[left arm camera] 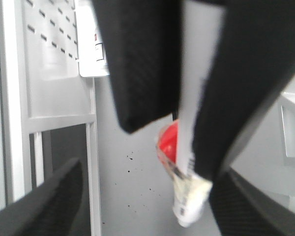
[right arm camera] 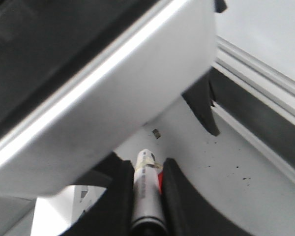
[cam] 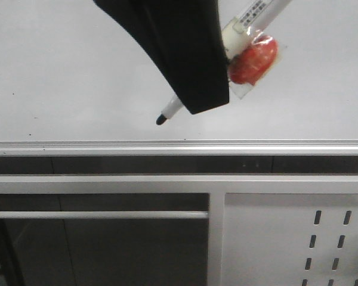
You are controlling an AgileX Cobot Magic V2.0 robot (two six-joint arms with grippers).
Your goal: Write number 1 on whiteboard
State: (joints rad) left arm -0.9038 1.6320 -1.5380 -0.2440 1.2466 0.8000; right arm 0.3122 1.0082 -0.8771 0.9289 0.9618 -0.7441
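Front view, read left to right with the silver rail as reference. The whiteboard fills the whole field above the rail, pale and glossy; we note a few tiny dark specks on it at far left, well above the rail. Near the middle, the marker slants down to the left, its dark tip close above the rail and over the board's surface; we cannot tell whether the tip touches the board.

The left gripper comes in from above the rail, and its black fingers cover the marker's mid-barrel. In the right wrist view we see the right gripper's two fingers closed tight on the white barrel, one on each side. Just right of the left gripper's fingers, a red rounded piece is taped to the barrel, high above the rail.

Below the rail at far right lies a grey slotted panel.

In the left wrist view, the left gripper shows its fingers spread wide, and we see nothing held between them.
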